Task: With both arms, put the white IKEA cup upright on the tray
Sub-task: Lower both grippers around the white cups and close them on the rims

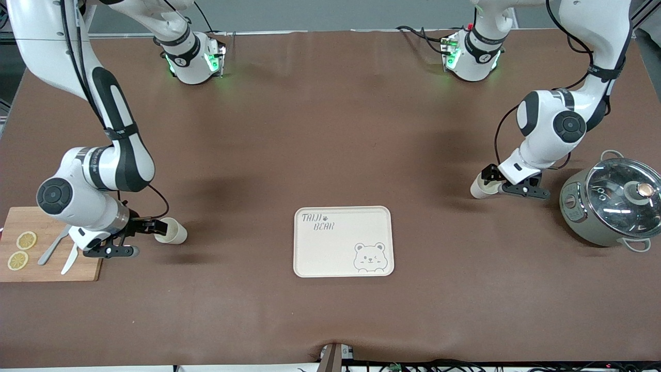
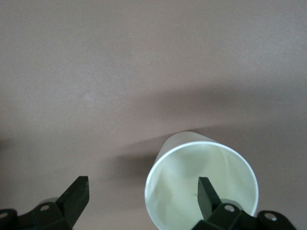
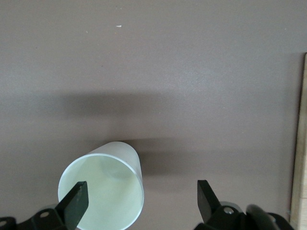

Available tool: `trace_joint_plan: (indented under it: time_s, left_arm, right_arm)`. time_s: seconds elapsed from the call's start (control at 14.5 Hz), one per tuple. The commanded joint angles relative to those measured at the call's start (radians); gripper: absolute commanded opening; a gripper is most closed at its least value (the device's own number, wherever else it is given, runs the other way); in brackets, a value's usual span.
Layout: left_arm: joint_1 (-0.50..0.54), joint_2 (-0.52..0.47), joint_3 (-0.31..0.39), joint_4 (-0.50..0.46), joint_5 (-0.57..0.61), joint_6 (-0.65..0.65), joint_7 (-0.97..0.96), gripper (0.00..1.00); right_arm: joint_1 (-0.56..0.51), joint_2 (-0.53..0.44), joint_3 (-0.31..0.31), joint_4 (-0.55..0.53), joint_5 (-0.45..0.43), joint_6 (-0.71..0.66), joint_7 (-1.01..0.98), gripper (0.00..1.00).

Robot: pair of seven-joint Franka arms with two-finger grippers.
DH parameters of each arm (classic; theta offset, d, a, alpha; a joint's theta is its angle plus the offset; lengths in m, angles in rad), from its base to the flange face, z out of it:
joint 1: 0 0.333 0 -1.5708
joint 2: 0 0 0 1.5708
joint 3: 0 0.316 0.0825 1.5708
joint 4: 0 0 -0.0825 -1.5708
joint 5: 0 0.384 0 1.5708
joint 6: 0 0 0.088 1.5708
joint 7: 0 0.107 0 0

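Note:
Two white cups lie on their sides on the brown table. One cup (image 1: 174,232) is toward the right arm's end, the other cup (image 1: 479,189) toward the left arm's end. My right gripper (image 1: 155,226) is open at its cup's mouth (image 3: 110,177): one finger sits in front of the mouth, the other well outside it. My left gripper (image 1: 490,178) is open too, with one finger inside its cup's mouth (image 2: 192,163) and the other out over bare table. The cream tray (image 1: 330,253) with the bear drawing lies between the cups, nearer the front camera, with nothing on it.
A wooden cutting board (image 1: 51,268) with lemon slices and two knives lies under the right arm's wrist; its edge shows in the right wrist view (image 3: 301,143). A grey pot with a glass lid (image 1: 612,201) stands beside the left arm.

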Motion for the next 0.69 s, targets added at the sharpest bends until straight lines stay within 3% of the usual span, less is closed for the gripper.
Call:
trace_joint_plan:
  time_s: [0.0,0.14,0.21,0.28,0.62]
  left_arm:
    - [0.015,0.006,-0.003,-0.007,0.006,0.029,0.031,1.0]
    - [0.02,0.026,-0.003,-0.003,0.006,0.048,0.057,1.0]
    - [0.019,0.03,-0.001,-0.007,-0.003,0.074,0.039,0.68]
    - [0.022,0.027,0.0,-0.02,-0.001,0.085,0.06,0.01]
    - [0.022,0.033,0.0,-0.02,-0.001,0.1,0.061,0.0]
  right_arm:
    - [0.002,-0.01,0.002,-0.038,0.018,0.041,-0.022,1.0]
    - [0.002,-0.01,0.0,-0.058,0.018,0.064,-0.022,1.0]
    - [0.002,-0.01,0.002,-0.062,0.018,0.064,-0.022,1.0]
    - [0.004,-0.01,0.003,-0.073,0.018,0.069,-0.023,1.0]
    - [0.004,-0.01,0.014,-0.124,0.018,0.148,-0.023,1.0]
